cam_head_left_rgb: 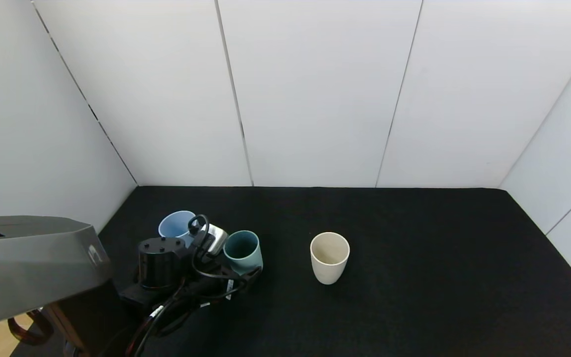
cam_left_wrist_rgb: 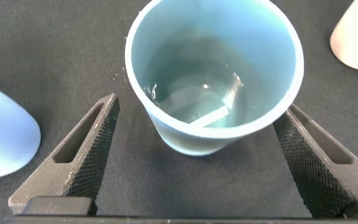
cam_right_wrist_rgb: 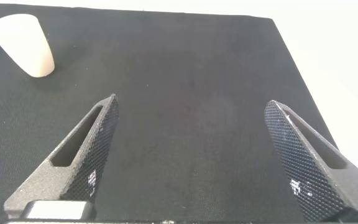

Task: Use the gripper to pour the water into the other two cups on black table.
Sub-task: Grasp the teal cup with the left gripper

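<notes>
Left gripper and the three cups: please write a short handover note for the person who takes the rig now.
Left gripper: open, jaws on either side of the teal-green cup, not closed on it. The cup stands upright with water inside.
Right gripper: open, idle above the black table.
Light blue cup stands behind the left arm; cream-white cup stands apart to the right, looking empty.
Done: approach. Left: grasp, lift, pour into both cups.
</notes>
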Controlling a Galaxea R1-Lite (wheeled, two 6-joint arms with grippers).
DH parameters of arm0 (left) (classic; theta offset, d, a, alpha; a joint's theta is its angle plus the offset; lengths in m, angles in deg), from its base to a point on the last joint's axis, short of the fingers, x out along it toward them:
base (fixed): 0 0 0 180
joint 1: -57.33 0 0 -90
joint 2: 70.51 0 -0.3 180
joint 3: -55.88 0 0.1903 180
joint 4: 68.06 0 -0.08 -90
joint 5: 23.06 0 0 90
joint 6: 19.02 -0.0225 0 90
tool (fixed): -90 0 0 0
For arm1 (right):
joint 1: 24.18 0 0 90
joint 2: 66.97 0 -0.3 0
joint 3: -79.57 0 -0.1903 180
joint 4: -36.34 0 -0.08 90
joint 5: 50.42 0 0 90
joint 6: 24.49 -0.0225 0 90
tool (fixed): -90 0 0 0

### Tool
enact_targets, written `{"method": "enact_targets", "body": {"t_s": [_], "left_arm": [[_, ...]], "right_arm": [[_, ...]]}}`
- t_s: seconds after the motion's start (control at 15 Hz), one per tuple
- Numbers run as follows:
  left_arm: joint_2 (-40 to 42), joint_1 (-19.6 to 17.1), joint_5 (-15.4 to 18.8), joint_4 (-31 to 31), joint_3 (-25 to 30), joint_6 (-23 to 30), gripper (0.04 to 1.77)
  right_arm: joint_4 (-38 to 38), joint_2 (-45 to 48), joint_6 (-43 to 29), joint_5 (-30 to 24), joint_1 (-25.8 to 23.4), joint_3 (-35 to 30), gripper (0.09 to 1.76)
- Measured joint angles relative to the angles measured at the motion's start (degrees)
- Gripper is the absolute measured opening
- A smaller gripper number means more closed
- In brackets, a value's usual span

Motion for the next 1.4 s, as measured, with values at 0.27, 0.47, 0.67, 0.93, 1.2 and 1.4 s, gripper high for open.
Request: {"method": "enact_targets", "body": {"t_s": [0.27,0.47,0.67,0.93,1.2,1.4], "left_arm": [[-1.4,-0.1,0.0,-1.7,-3.0,0.0,1.72],[-2.2,-0.2,-0.1,-2.2,-4.3,0.0,1.72],[-2.7,-0.2,-0.1,-2.2,-4.7,-0.2,1.71],[-3.2,-0.2,-0.1,-1.9,-4.8,-0.4,1.18],[-2.7,-0.3,-0.1,-2.1,-4.4,-0.3,1.16],[-0.4,-0.5,-0.1,-4.7,-4.6,-0.9,1.16]], "right_arm": [[0.0,0.0,0.0,0.0,0.0,0.0,1.71],[0.0,0.0,0.0,0.0,0.0,0.0,1.71],[0.0,0.0,0.0,0.0,0.0,0.0,1.71],[0.0,0.0,0.0,0.0,0.0,0.0,1.71],[0.0,0.0,0.0,0.0,0.0,0.0,1.71],[0.0,0.0,0.0,0.0,0.0,0.0,1.71]]}}
